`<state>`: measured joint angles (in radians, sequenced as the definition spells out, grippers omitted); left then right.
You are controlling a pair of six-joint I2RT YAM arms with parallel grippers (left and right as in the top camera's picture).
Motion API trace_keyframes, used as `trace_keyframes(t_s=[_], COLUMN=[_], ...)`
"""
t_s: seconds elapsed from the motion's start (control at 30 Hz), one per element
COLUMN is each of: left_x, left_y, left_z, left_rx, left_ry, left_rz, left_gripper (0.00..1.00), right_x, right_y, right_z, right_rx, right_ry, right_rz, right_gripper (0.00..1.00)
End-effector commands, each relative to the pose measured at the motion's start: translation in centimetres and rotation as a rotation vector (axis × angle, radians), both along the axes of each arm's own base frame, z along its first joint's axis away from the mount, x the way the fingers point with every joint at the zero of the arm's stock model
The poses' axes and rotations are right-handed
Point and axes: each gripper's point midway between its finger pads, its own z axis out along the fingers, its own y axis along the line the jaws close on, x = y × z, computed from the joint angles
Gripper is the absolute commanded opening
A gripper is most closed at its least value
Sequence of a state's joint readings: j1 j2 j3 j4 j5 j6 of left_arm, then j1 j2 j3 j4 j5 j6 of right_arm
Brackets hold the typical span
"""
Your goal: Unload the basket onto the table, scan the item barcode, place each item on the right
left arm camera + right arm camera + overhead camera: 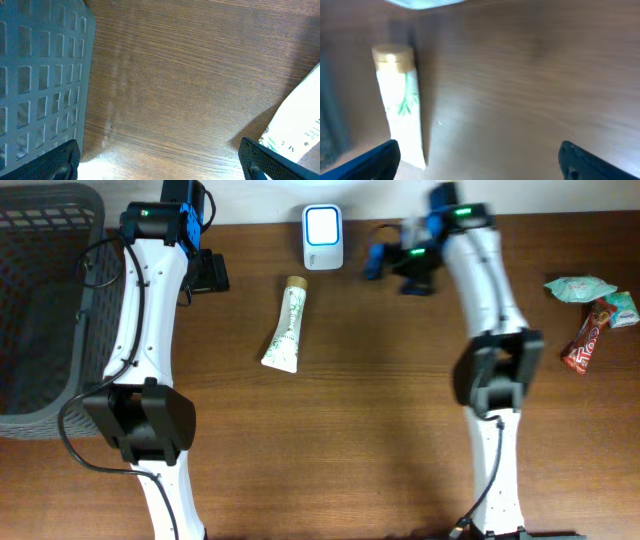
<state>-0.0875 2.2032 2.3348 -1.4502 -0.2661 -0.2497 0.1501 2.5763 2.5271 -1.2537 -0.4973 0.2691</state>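
Standing wide apart on the left gripper, with nothing between the jaws; only bare wood below, the basket wall at one side and a part of the tube at the other. Wide apart also on the right gripper, clamped on nothing, with the tube and its gold cap off to one side.

Find the tube lying flat on the far half of the table, cap toward the far edge, near the scanner standing at that edge. Probably at the picking step, nothing lifted yet.

To do it well: grasp across the width of the tube near its middle, not at the cap; lift, then turn the printed code toward the scanner window. Cannot tell which face carries the code.

Plenty of open wood in the centre and toward the near edge. Keep off the basket at the left edge and the snack packets near the right edge; mind both arms, the right one near the scanner
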Motion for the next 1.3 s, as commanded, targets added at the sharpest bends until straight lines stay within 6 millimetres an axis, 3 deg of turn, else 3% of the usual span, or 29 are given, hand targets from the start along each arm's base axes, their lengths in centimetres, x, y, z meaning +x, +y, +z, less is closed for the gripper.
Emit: trace_keyframes(t_s=[0.0,0.07,0.2,0.23,0.3,0.37,0.4,0.47,0.5,0.6,0.7,0.77,0.87,1.0,1.13,1.27], left_x=[0.1,0.1,0.1,0.1,0.1,0.1,0.1,0.1,0.1,0.1,0.1,0.1,0.1,0.1,0.1,0.1], left_y=[-0.2,-0.2,-0.2,-0.2,-0.2,-0.2,-0.2,-0.2,-0.2,-0.2,-0.2,-0.2,-0.2,-0.2,-0.1,-0.2], left_z=[-0.3,-0.3,-0.3,-0.3,-0.3,-0.3,-0.3,-0.3,-0.3,-0.3,-0.3,-0.3,-0.3,-0.3,-0.3,-0.3], left_rx=[0.002,0.002,0.002,0.002,0.002,0.002,0.002,0.002,0.002,0.002,0.002,0.002,0.002,0.002,0.002,0.002], left_ry=[0.007,0.007,0.007,0.007,0.007,0.007,0.007,0.007,0.007,0.007,0.007,0.007,0.007,0.007,0.007,0.007], left_rz=[-0.012,-0.012,-0.011,-0.011,-0.011,-0.012,-0.012,-0.011,-0.011,-0.011,-0.011,-0.011,-0.011,-0.011,-0.010,-0.012], left_gripper=[0.99,0.99,0.99,0.99,0.99,0.99,0.99,0.99,0.99,0.99,0.99,0.99,0.99,0.99,0.99,0.99], right_x=[-0.9,-1.6,-3.1,-3.6,-4.5,-4.7,-4.5,-4.3,-4.1,-2.9,-0.5,1.1,4.2,8.1,11.6,13.1], right_y=[6.0,10.7,14.1,15.1,15.4,14.9,14.5,14.0,13.5,12.9,9.7,8.0,4.8,3.8,7.5,8.3], right_z=[0.0,-1.0,-2.6,-3.2,-4.4,-5.1,-5.1,-4.7,-3.8,2.5,10.2,13.2,13.6,11.9,11.6,10.9], right_rx=[-0.096,-0.129,-0.179,-0.182,-0.226,-0.278,-0.300,-0.313,-0.317,-0.318,-0.415,-0.475,-0.555,-0.521,-0.299,-0.248], right_ry=[-0.009,-0.057,-0.062,-0.072,-0.063,-0.075,-0.086,-0.103,-0.113,-0.239,-0.440,-0.559,-0.632,-0.710,-0.851,-0.934], right_rz=[-0.104,-0.103,-0.166,-0.148,-0.166,-0.175,-0.178,-0.135,-0.122,-0.032,-0.081,-0.060,-0.175,-0.223,-0.198,-0.222], right_gripper=[0.96,0.96,0.93,0.90,0.80,0.61,0.46,0.04,0.04,0.04,0.04,0.04,0.04,0.04,0.04,0.04])
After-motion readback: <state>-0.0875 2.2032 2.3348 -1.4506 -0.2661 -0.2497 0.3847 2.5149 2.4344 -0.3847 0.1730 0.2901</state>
